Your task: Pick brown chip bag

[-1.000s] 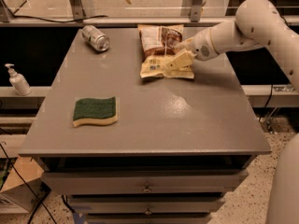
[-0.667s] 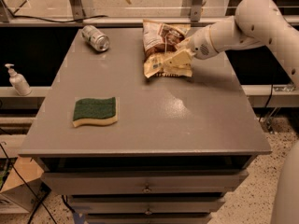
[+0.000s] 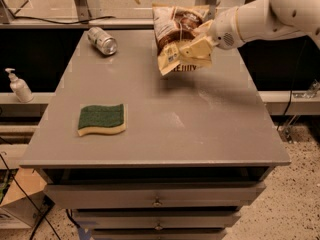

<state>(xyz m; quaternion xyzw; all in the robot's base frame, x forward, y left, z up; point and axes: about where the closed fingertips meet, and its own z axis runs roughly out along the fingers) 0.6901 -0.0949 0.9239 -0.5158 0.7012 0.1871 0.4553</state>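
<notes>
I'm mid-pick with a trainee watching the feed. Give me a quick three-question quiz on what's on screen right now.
1. True or false: the claw, over the far side of the grey metal table, holds the crinkly cream-and-brown chip bag clear of the tabletop.
2. Which item lies nearest the table's front edge? A) the silver drinks can on its side B) the green-and-yellow rectangular sponge C) the chip bag
3. Fill in: as the camera sees it, the can lies to the ____ of the bag.
Key: 1 true; 2 B; 3 left.
</notes>
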